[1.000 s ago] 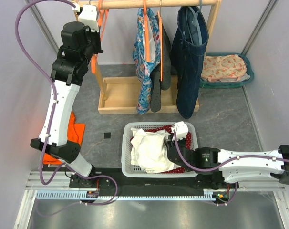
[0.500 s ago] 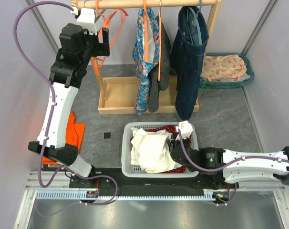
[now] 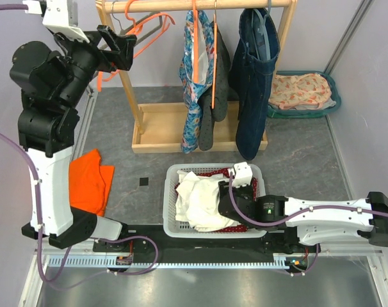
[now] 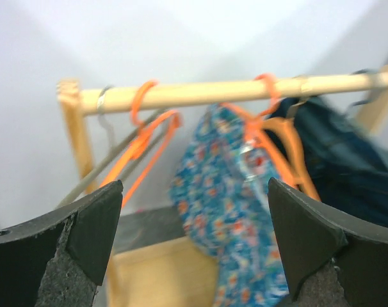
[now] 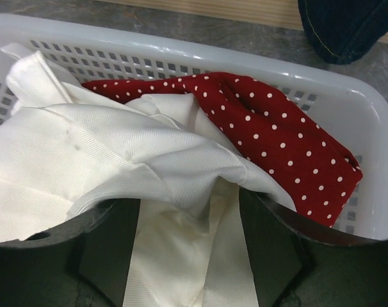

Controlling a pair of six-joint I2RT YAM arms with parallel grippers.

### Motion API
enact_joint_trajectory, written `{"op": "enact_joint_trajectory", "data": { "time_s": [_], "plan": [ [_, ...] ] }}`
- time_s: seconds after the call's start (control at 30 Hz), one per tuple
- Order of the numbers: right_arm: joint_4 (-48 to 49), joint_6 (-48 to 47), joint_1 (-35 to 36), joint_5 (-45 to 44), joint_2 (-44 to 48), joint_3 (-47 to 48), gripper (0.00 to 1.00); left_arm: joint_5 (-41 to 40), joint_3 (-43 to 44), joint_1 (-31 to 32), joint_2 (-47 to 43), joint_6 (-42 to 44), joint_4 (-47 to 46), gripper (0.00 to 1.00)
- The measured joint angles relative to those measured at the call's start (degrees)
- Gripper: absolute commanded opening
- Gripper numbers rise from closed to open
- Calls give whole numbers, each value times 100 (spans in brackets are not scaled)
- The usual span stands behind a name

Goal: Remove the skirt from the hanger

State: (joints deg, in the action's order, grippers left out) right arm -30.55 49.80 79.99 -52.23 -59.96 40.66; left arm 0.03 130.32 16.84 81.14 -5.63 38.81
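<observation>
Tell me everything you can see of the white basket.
The white basket looks like plastic. It is rectangular with rounded corners, and its walls are pierced with rows of small holes. It stands upright on the grey table, in front of the wooden rack. A crumpled white cloth and a red white-dotted cloth lie in it. The right gripper hangs over the white cloth, jaws apart.

Table (image 3: 303, 166) w/ basket (image 3: 167, 204), rack (image 3: 162, 128), orange cloth (image 3: 88, 182) (left).

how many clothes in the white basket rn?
2: a crumpled white fabric garment on top, left side; a red white-dotted fabric piece under it, right side. Others may lie hidden underneath.
</observation>
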Motion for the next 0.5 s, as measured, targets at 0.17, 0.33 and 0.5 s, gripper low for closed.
{"op": "enact_joint_trajectory", "data": {
  "time_s": [0.17,0.33,0.5],
  "plan": [
    [-160,205,-2,-39,-127,0,73,511,249,435,199,-210,-127,100],
    [-164,275,-2,-63,-127,0,79,424,216,1008,787,-212,-136,100],
    [-164,299,-2,-98,-129,0,80,-11,103,1580,1449,-166,-57,100]
  ]
}}
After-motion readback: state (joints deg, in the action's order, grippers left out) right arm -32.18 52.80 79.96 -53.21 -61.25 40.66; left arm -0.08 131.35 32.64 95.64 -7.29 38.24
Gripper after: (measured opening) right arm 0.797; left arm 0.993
